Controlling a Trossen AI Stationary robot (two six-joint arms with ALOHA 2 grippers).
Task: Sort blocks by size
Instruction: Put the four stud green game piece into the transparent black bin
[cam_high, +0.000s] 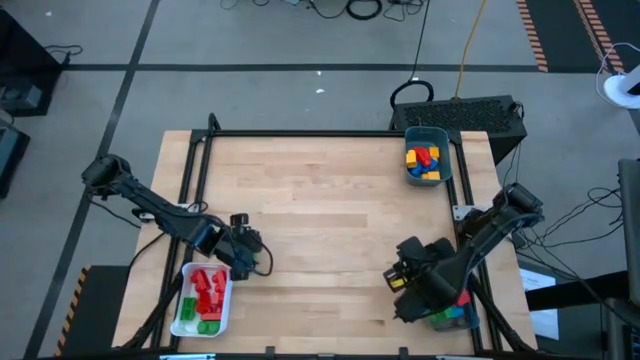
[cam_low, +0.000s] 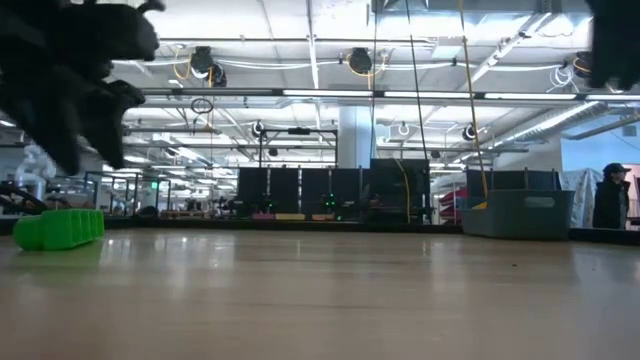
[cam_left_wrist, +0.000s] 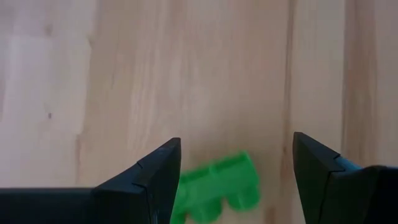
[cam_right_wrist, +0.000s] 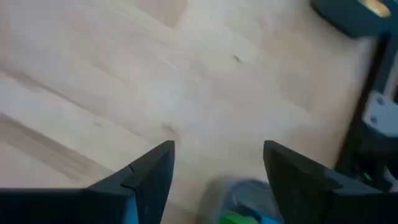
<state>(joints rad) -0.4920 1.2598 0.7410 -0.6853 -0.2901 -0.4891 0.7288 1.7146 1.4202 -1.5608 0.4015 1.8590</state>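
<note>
Left hand (cam_left_wrist: 236, 180): open and empty, jaws spread over a green block (cam_left_wrist: 217, 190) lying flat on the worktop (cam_high: 320, 200), just beside the white bin (cam_high: 187, 325) of red blocks (cam_high: 208, 288) and green blocks (cam_high: 200, 326) at the near left corner. Right hand (cam_right_wrist: 217, 171): open too, nothing between its fingers, hovered above the bare worktop beside the clear bin (cam_right_wrist: 239, 199) at the near right edge, green and blue blocks (cam_high: 455, 317) inside. Teal bin (cam_high: 428, 135) at the far right, well apart from both arms, with yellow, blue and red blocks (cam_high: 423, 162).
</note>
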